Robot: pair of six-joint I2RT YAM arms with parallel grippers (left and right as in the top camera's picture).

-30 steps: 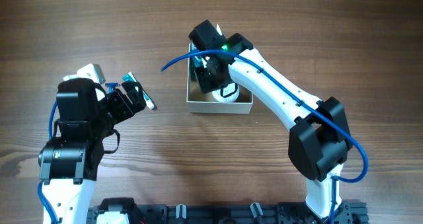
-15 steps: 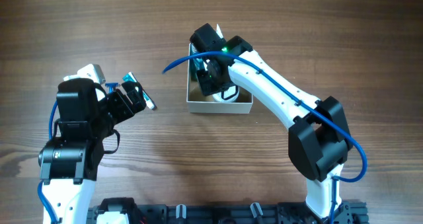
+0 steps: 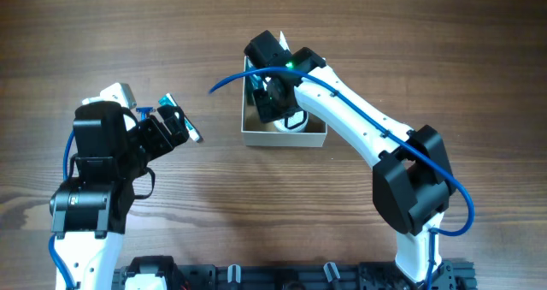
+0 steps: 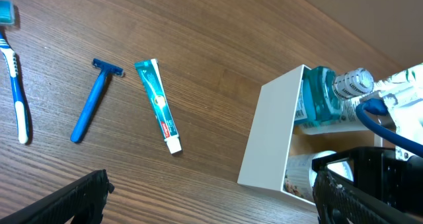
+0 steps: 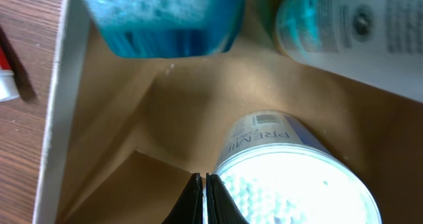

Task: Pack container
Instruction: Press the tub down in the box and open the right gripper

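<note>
I count one container [image 3: 282, 139] at mid-table, holding three things: a blue mouthwash bottle [image 4: 317, 98], a white-labelled bottle [image 5: 357, 26] and a round tub [image 5: 284, 171]. Apart from it lie one toothpaste tube [image 4: 157, 105], one razor [image 4: 92, 98] and one toothbrush [image 4: 16, 85]. Since a second ago my right arm has barely shifted; the left hasn't moved. The right gripper [image 5: 201, 184] reaches down into the box, jaws pressed together, empty; the left gripper [image 4: 210, 184] hovers aside, jaws wide

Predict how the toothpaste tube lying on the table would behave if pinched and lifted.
The toothpaste tube lies flat and looks thin, so it is probably light and soft under a pinch. Its flattened tail likely stops rolling; a push would probably slide or pivot it on the table.
</note>
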